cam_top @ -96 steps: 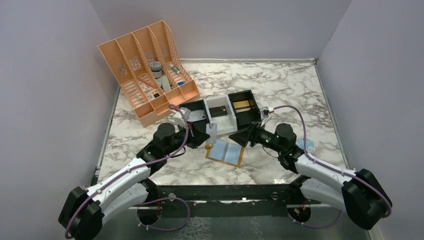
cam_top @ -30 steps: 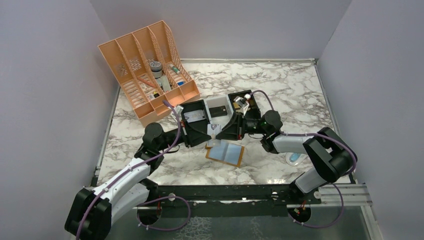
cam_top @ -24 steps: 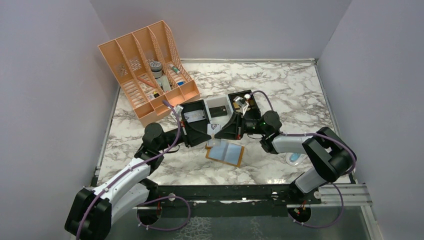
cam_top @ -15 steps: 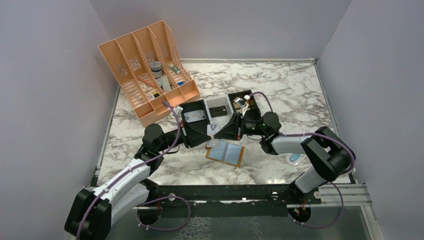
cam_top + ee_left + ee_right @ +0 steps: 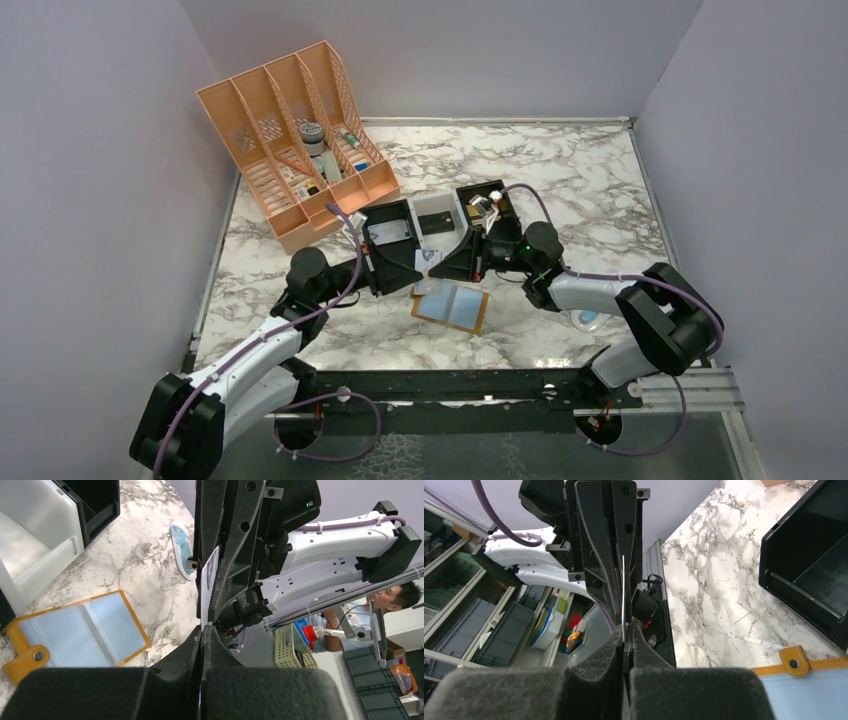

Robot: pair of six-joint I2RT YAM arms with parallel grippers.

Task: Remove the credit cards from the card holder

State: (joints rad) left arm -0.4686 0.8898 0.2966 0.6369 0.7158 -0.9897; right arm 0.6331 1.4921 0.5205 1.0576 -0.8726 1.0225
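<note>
Pinching one credit card point(image 5: 427, 257) in both left gripper point(image 5: 201, 630) and right gripper point(image 5: 624, 636), raised just beside the card holder point(image 5: 452, 306), probably to pass it across.

Glossy marble-look table point(image 5: 560, 170); tan leather-look card holder point(image 5: 450, 306).

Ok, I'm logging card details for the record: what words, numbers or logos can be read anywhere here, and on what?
No text is legible in any view.
credit card: dark print on its white face, too blurred to read.
Items in the orange organizer: labels too small to read.
</note>
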